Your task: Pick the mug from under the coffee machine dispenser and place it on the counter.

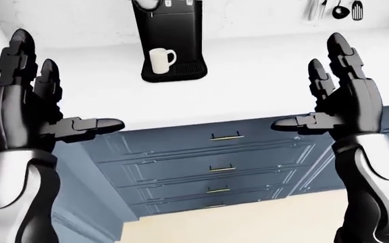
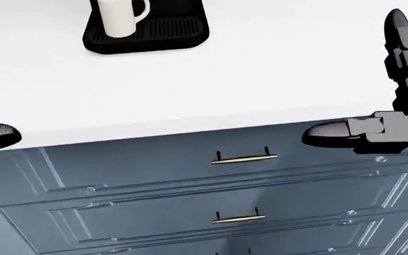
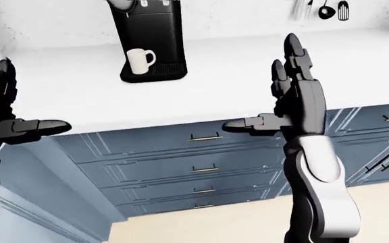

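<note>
**Both hands spread and empty, mug on the drip tray**

Nearest the cameras, the black three-fingered left hand (image 1: 29,101) was raised at the left of the left-eye view with its fingers spread wide and its thumb pointing inward, holding and touching nothing. The black three-fingered right hand (image 1: 339,93) mirrored it at the right, equally wide and empty.

Below and between them ran the blue-grey panelled drawers with slim brass handles (image 1: 208,157), under the edge of the plain white counter (image 1: 262,86).

Well beyond both hands, toward the top of the view and closer to the left hand's side, the cream cylindrical ceramic mug (image 1: 159,60) stood upright on the ribbed drip tray of the tall black coffee machine (image 1: 169,30), its handle turned to the view's right. Hanging utensils (image 1: 336,9) showed at the top right.
</note>
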Robot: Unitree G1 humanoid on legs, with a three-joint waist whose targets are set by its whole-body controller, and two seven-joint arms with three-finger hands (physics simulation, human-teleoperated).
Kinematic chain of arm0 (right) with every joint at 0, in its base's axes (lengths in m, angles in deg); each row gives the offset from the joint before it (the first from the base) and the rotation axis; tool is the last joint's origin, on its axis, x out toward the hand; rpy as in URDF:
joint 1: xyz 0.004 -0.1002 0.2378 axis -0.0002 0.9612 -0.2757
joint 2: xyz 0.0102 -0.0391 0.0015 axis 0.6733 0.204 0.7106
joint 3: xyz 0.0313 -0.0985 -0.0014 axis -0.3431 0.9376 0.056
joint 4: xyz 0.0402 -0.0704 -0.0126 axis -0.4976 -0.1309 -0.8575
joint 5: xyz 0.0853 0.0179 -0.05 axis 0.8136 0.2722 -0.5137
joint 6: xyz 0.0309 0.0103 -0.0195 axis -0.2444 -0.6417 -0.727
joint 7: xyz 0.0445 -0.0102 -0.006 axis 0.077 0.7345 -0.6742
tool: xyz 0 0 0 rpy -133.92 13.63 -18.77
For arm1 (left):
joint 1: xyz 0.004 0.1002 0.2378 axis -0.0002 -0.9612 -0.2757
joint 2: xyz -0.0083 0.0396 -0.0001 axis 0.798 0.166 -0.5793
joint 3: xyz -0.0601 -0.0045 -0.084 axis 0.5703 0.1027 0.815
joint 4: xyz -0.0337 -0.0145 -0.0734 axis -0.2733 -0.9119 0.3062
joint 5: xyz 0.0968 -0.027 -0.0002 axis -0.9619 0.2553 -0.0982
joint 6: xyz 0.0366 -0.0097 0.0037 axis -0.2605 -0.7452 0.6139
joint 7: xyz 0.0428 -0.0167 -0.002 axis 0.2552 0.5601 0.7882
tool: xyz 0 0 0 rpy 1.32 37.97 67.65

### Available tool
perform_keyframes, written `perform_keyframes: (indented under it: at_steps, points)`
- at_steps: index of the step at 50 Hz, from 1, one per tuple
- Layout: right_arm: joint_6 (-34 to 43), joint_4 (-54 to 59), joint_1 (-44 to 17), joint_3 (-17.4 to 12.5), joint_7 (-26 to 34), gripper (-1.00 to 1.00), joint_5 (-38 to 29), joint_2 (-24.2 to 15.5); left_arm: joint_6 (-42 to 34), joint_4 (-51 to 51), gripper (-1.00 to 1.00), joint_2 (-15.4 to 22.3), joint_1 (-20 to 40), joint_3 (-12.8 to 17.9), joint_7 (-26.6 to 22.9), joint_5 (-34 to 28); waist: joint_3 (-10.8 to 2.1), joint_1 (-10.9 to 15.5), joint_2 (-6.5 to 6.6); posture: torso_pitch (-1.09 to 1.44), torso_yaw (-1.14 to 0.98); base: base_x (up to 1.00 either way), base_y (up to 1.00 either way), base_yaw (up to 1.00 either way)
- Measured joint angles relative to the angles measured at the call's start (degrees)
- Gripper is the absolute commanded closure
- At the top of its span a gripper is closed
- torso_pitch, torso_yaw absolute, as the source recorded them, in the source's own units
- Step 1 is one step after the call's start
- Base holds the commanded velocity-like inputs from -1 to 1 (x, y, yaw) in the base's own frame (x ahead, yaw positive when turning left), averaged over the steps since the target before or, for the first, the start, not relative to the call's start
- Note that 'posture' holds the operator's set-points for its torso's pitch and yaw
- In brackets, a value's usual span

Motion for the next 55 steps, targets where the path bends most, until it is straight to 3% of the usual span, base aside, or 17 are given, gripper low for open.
perform_keyframes:
  at_steps: [2, 4, 15, 17, 22, 25, 28, 31, 35, 42, 45, 47, 49, 55]
  points:
    - [0.99, 0.70, 0.25, 1.02, 0.17, -1.00, 0.55, 0.04, -1.04, -0.89, -1.00, -0.05, -0.59, 0.47, 0.37, -0.11, 0.45, 0.63, 0.79, 0.00, 0.00, 0.30, 0.11, 0.00]
    - [1.68, 0.70, 0.17, 0.79, 0.10, -1.00, 0.88, -0.23, -1.86, -1.00, -1.00, 0.31, 0.02, 0.52, 0.68, -0.03, -0.12, 0.81, 0.40, 0.00, 0.00, 0.30, 0.10, 0.00]
    - [0.16, -0.36, -1.06, 0.29, -0.54, -1.00, 1.05, -0.83, -0.78, 0.04, -1.00, 0.89, 0.66, 0.89, 0.99, 0.83, -1.44, 1.11, -5.24, 0.00, 0.00, 0.18, 0.04, 0.00]
    - [0.26, 0.57, -0.36, -0.13, -0.85, -1.00, 0.85, -0.62, -1.01, -0.20, -1.00, 0.54, 0.23, 0.12, 0.89, 1.14, -0.37, 1.02, -4.39, 0.00, 0.00, 0.00, 0.00, 0.00]
    - [1.48, 1.77, -0.38, -0.69, -1.92, -1.00, 0.90, -0.64, -1.86, -0.37, -1.00, 0.72, 0.30, -0.15, 0.59, 1.94, 1.39, 0.73, -5.26, 0.00, 0.00, 0.00, 0.00, 0.00]
    - [1.41, 0.82, -1.17, -0.72, -2.20, -1.00, 1.59, -1.06, -2.25, 0.31, -1.00, 1.17, 0.76, 0.60, 0.97, 2.15, 1.19, 0.60, -4.44, 0.00, 0.00, 0.00, 0.00, 0.00]
    - [0.90, -0.37, -1.79, -1.01, -2.48, -1.00, 2.27, -1.40, -1.74, 1.21, -1.00, 1.67, 1.21, 1.13, 1.24, 2.35, 0.14, -0.02, -2.09, 0.00, 0.00, 0.00, 0.00, 0.00]
    - [0.94, -0.12, -1.05, -0.28, -2.44, -1.00, 2.77, -1.20, -1.81, 1.05, -1.00, 1.64, 0.83, 1.33, 1.57, 2.46, -0.12, 0.11, -3.32, 0.00, 0.00, 0.00, 0.00, 0.00]
    - [0.84, 0.11, -0.69, 0.43, -1.73, -1.00, 2.30, -1.56, -2.69, 0.53, -1.00, 1.68, 0.77, 1.19, 1.89, 2.67, -0.43, 0.24, -3.86, 0.00, 0.00, 0.02, 0.00, 0.00]
    - [0.73, -0.72, -0.78, 0.34, -0.94, -1.00, 1.54, -1.36, -2.85, 0.93, -1.00, 2.01, 0.90, 1.65, 2.25, 2.81, -0.45, 0.72, -2.75, 0.00, 0.00, 0.11, 0.00, 0.00]
    - [0.70, -1.09, -1.12, -0.46, -1.09, -1.00, 1.20, -1.70, -2.15, 1.92, -1.00, 2.43, 1.79, 1.45, 2.13, 3.10, -0.49, 0.15, -5.32, 0.00, 0.00, 0.12, 0.00, 0.00]
    - [0.67, -0.79, -0.73, -1.12, -1.28, -1.00, 0.86, -1.80, -1.90, 2.60, -1.00, 1.76, 1.34, 0.77, 1.96, 3.49, -0.29, -0.35, -5.15, 0.00, 0.00, 0.12, 0.00, 0.00]
    - [1.17, -0.29, -0.49, -1.16, -1.47, -1.00, 0.56, -1.69, -2.53, 1.93, -1.00, 1.73, 1.11, 0.28, 1.77, 3.94, -0.60, -0.32, -5.83, 0.00, 0.00, 0.14, 0.00, 0.00]
    - [0.88, -1.07, -0.96, -0.46, -1.03, -1.00, 0.78, -1.60, -2.96, 1.71, -1.00, 2.00, 1.27, 1.09, 2.24, 3.71, 0.01, 0.25, -3.50, 0.00, 0.00, 0.13, 0.00, 0.00]
